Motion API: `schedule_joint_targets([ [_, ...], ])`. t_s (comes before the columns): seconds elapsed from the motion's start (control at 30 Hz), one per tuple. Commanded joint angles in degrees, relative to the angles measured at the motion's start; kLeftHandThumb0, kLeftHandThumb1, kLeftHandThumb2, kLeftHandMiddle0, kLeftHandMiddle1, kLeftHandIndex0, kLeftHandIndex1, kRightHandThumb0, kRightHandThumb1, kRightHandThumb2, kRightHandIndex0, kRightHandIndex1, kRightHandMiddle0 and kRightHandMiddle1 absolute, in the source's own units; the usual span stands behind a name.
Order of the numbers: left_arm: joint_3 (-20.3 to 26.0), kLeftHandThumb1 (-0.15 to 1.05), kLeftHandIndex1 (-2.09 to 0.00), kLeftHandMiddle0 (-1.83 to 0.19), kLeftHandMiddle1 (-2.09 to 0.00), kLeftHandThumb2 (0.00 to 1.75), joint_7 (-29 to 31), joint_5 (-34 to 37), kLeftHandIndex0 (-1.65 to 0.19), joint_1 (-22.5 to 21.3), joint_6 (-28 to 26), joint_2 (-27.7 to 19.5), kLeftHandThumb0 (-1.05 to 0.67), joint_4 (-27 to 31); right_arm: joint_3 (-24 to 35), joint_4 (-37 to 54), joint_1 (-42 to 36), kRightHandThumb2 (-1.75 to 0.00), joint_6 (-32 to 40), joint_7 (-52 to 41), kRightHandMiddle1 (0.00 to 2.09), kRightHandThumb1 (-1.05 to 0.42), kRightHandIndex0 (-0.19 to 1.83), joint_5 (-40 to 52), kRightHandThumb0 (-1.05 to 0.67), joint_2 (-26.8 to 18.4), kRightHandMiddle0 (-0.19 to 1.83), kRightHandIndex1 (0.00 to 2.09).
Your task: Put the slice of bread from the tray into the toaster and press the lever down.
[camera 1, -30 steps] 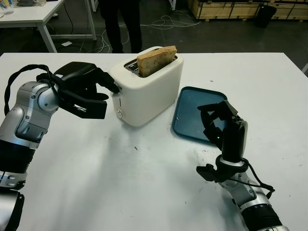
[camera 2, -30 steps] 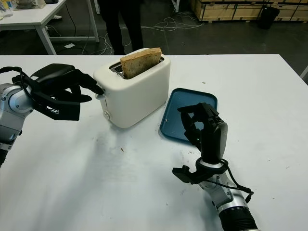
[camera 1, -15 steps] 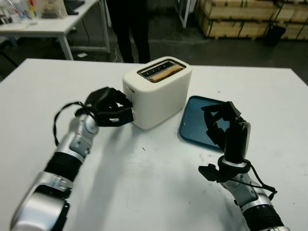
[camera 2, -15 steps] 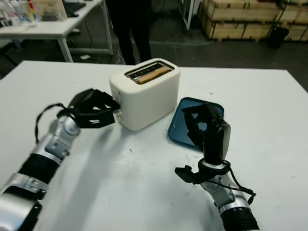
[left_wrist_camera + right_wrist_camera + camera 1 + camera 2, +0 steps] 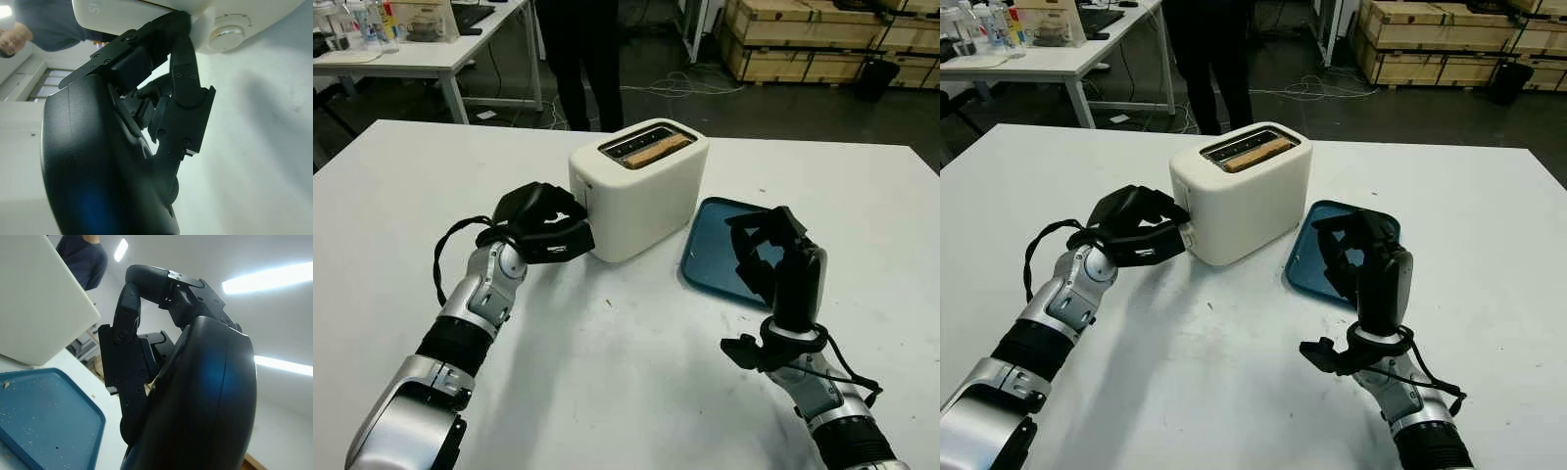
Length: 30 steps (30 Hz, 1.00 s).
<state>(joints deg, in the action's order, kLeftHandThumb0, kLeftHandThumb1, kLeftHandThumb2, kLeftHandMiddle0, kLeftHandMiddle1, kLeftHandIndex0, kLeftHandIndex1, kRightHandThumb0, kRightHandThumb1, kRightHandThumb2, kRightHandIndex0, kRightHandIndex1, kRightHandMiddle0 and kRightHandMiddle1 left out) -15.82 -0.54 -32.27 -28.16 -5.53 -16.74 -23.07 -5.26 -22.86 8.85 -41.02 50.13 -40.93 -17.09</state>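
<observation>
The white toaster (image 5: 641,191) stands mid-table with the slice of bread (image 5: 653,149) sunk low in its slot. My left hand (image 5: 556,230) is at the toaster's near-left end, fingers curled, one fingertip (image 5: 178,29) pressing on the white lever (image 5: 203,22) just above the round knob (image 5: 226,34). The blue tray (image 5: 707,220) lies to the right of the toaster and holds only crumbs. My right hand (image 5: 771,257) is raised upright over the tray's near edge, fingers curled, holding nothing.
A person (image 5: 585,49) stands beyond the far table edge behind the toaster. A white side table (image 5: 401,44) with bottles is at the back left, wooden crates (image 5: 803,29) at the back right. Bare tabletop (image 5: 626,372) stretches between my arms.
The bread, which stood high out of the slot a second ago, has dropped down inside. My left hand moved down with the lever. The right hand stayed raised.
</observation>
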Motion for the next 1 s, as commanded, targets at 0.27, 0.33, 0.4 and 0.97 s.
schedule_joint_targets([
  [0.27,-3.4,0.82,-0.01,-0.68,-1.36,0.76,-2.7,4.6,-0.76,16.6,5.8,5.2,-0.18,17.9,-0.6,-1.3,0.9,-0.38,-1.2,1.7,1.69,-0.92,0.73,-1.2,-0.28,-0.7,0.48,1.75],
  [0.33,-1.1,0.79,-0.01,-0.77,-1.65,0.78,-8.7,5.5,-0.74,18.0,8.1,7.1,-0.18,19.1,-0.8,-1.4,1.0,-0.38,-1.3,1.8,1.69,-0.92,0.73,-1.2,-0.29,-0.7,0.48,1.75],
  [0.4,0.7,0.84,0.0,-0.83,-1.72,0.79,-13.5,5.9,-0.71,18.7,9.5,8.6,-0.2,20.2,-1.0,-1.6,1.1,-0.38,-1.4,1.9,1.7,-0.92,0.73,-1.2,-0.29,-0.6,0.48,1.75],
  [0.97,7.2,0.92,-0.09,-0.73,-1.75,0.74,-20.5,10.8,-0.86,22.0,20.1,12.8,-0.4,28.6,0.1,1.3,0.2,-0.4,-0.7,-11.5,1.5,-0.92,0.72,15.3,-0.31,3.0,0.57,1.75],
])
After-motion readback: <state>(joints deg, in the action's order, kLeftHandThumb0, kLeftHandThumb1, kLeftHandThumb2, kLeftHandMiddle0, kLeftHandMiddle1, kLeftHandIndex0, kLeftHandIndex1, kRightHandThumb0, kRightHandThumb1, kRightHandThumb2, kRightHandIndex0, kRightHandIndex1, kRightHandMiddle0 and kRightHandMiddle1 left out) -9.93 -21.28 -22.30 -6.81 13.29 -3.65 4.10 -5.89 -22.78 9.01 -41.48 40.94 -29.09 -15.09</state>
